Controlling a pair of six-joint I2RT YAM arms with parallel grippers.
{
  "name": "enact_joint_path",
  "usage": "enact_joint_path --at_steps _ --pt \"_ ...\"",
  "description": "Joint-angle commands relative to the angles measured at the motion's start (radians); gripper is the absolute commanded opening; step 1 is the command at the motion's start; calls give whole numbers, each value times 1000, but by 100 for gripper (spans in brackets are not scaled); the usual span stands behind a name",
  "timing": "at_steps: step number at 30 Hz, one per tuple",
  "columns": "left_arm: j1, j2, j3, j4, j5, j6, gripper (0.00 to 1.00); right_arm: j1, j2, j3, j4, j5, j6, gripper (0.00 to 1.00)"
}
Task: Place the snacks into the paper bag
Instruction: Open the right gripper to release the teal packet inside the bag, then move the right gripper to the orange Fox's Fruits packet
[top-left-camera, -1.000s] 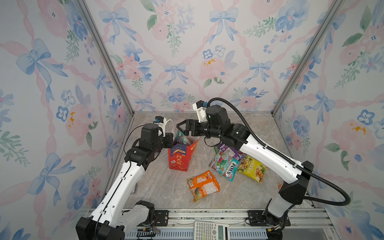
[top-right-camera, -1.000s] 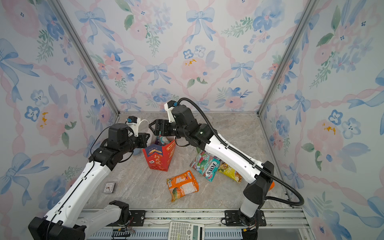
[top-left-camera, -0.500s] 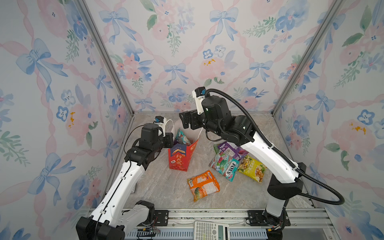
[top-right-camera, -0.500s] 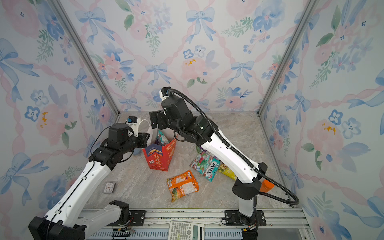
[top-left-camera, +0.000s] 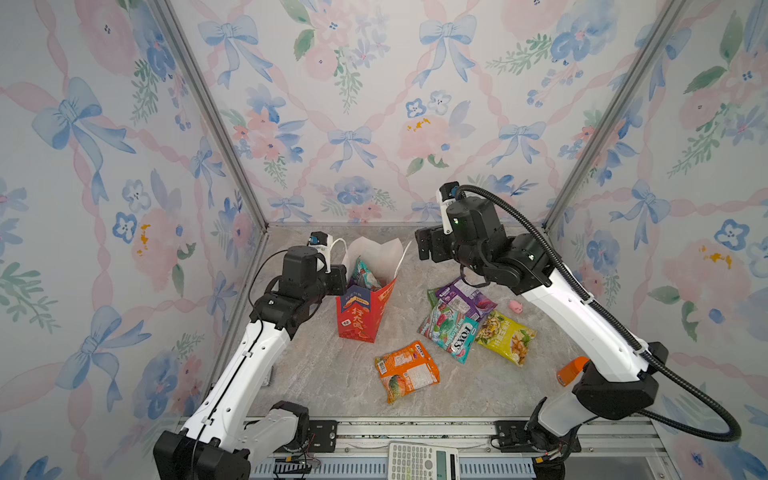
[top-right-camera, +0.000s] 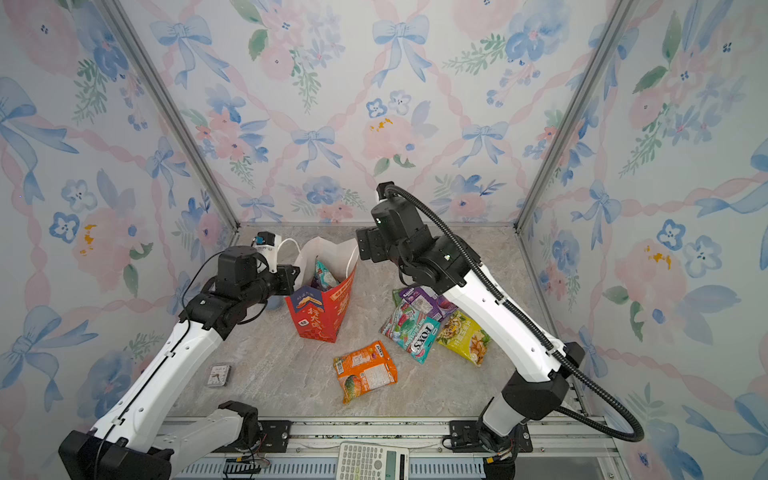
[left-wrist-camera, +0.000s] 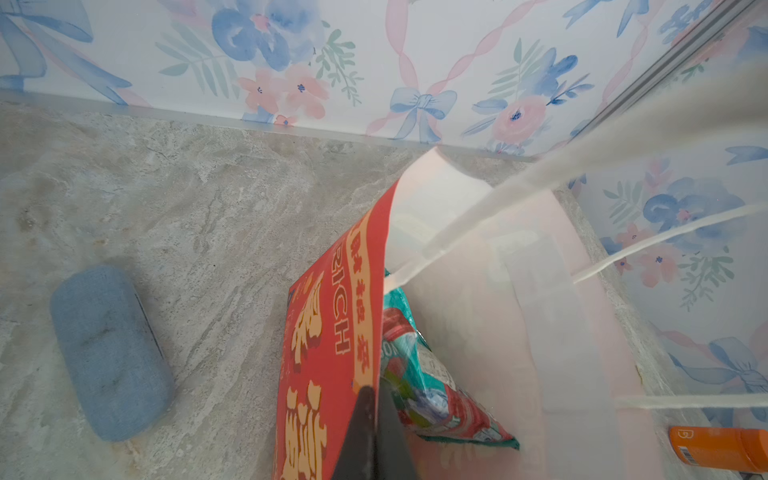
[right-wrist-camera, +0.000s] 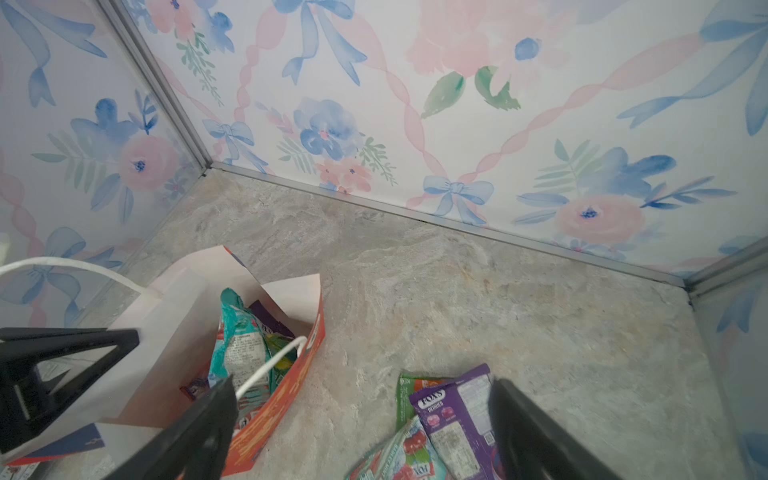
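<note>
The paper bag (top-left-camera: 360, 322) is pinched at its rim by the left claw (left-wrist-camera: 375, 392). The right claw (right-wrist-camera: 361, 384) is spread, empty. Snacks (top-left-camera: 455, 328) are left at the bag's 3 o'clock. The bag could be tipped if its rope (right-wrist-camera: 270, 365) is snagged.

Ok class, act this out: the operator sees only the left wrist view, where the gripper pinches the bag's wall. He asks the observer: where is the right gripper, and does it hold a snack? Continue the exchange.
Observer: The right gripper hangs open and empty, right of the bag in both top views.
Operator: Which snacks lie outside the bag?
Observer: An orange packet, a teal packet, a yellow packet and a purple packet lie on the table, a green packet partly under the purple.
Operator: I see a teal snack inside. Anything else?
Observer: Yes, a purple snack next to it.
</note>
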Motion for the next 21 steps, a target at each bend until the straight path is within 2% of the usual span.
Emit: enact_joint_path --at_steps 1,4,8,11,15,19,21 --pt "8 7 30 38 11 35 0 40 -55 -104 -99 167 33 96" --pt "10 12 37 39 18 42 0 22 -100 -197 -176 194 165 97" --pt "15 24 46 40 27 50 0 -39 -193 -380 -249 156 330 100" --pt "21 39 54 44 40 55 0 -117 -282 -556 -250 43 446 93" --pt "33 61 69 41 68 65 0 -231 -383 -740 -216 -118 500 80" --pt "41 85 91 42 61 70 0 -309 -413 -825 -250 -186 514 72" --pt "43 93 95 43 52 58 0 -326 -426 -858 -259 -192 522 71"
